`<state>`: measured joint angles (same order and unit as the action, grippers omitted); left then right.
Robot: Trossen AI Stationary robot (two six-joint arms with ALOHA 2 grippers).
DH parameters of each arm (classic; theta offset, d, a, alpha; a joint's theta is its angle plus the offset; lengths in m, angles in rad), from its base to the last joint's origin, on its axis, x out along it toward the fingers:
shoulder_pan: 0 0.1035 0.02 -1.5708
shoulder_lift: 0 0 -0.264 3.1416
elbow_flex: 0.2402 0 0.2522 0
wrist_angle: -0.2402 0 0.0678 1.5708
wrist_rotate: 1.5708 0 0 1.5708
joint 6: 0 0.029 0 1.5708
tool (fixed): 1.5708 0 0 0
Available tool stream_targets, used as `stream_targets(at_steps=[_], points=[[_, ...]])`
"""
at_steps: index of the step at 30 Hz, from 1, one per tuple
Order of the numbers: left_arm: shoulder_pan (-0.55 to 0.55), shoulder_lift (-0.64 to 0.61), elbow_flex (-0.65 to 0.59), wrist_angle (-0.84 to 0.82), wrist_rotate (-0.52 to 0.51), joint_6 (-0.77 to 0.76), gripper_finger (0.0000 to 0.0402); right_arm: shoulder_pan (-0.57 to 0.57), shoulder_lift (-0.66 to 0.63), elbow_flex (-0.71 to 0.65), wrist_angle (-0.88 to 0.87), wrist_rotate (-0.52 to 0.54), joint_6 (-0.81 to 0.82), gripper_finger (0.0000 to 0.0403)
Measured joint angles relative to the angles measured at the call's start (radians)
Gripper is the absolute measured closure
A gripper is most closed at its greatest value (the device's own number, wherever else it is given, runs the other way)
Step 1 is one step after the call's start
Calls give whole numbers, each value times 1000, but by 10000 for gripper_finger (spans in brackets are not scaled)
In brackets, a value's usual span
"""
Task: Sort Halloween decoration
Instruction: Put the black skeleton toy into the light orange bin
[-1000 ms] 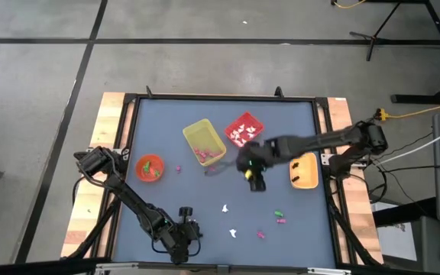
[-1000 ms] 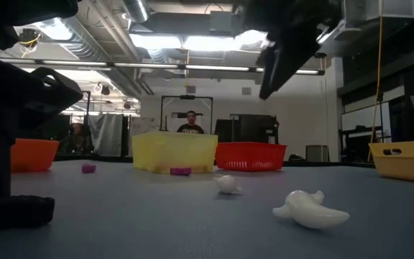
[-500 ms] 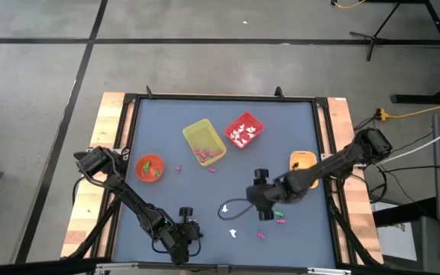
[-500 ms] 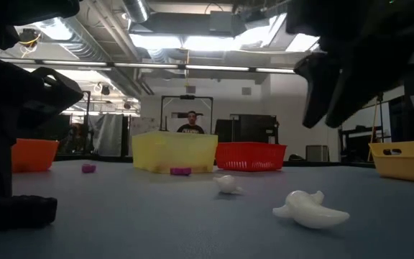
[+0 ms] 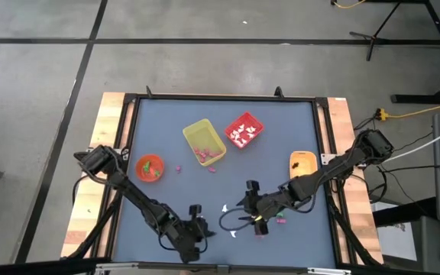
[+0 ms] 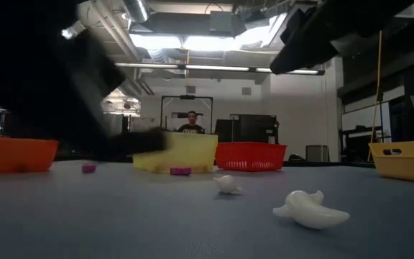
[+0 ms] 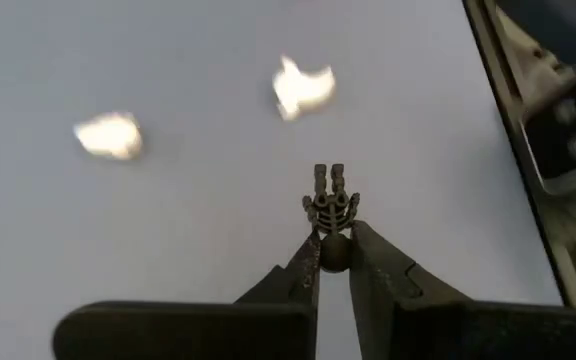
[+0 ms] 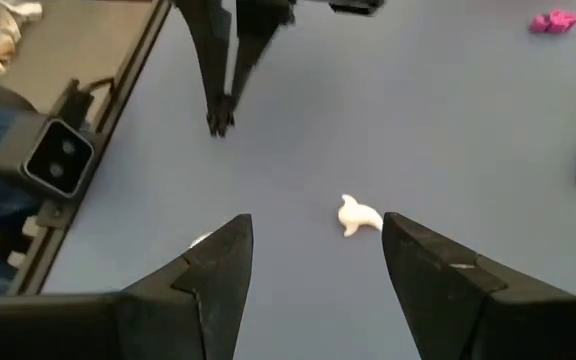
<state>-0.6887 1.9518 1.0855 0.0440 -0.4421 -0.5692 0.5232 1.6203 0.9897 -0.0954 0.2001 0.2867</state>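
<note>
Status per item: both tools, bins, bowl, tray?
left tool: shut on black trinket
right tool: open, empty, white trinket ahead
yellow bin: holds pink pieces
red bin: holds white pieces
orange bowl: holds green pieces
orange tray: dark piece inside

Table (image 5: 159, 122) bears bins (image 5: 204, 141), trinkets (image 5: 224, 207) (apparently plastic).

Left arm reaches low along table's near edge, elbow bent. Left gripper (image 5: 198, 229) hovers close over surface, fingers (image 7: 330, 195) pinched together on small black trinket (image 7: 329, 186). Right arm stretches from right side toward table's near centre. Right gripper (image 5: 253, 217) points down, fingers (image 8: 226, 262) spread wide, nothing between them. Grippers near each other, not touching.
</note>
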Motion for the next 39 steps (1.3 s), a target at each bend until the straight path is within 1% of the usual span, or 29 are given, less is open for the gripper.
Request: stream_targets(at_steps=[2,4,9,12,17,22,26,32,35,39], points=[[12,0,0,37,-46,46,383,0,0,0,3,0,29,180],[28,0,0,70,-94,101,382,0,0,0,13,-1,98,180],[69,0,0,161,-220,234,382,0,0,0,28,-1,368,180],[94,0,0,216,-245,303,382,0,0,0,53,-1,482,180],[129,0,0,306,-249,388,382,-1,0,0,94,2,625,180],[141,0,0,377,-247,468,382,-1,0,0,101,10,704,180],[141,0,0,393,-249,501,382,-1,0,0,98,10,761,180],[140,0,0,396,-252,501,382,-1,0,0,97,9,768,182],[143,0,0,398,-254,502,382,-6,0,0,99,9,768,195],[144,0,0,398,-254,502,382,-10,0,0,100,9,768,233]])
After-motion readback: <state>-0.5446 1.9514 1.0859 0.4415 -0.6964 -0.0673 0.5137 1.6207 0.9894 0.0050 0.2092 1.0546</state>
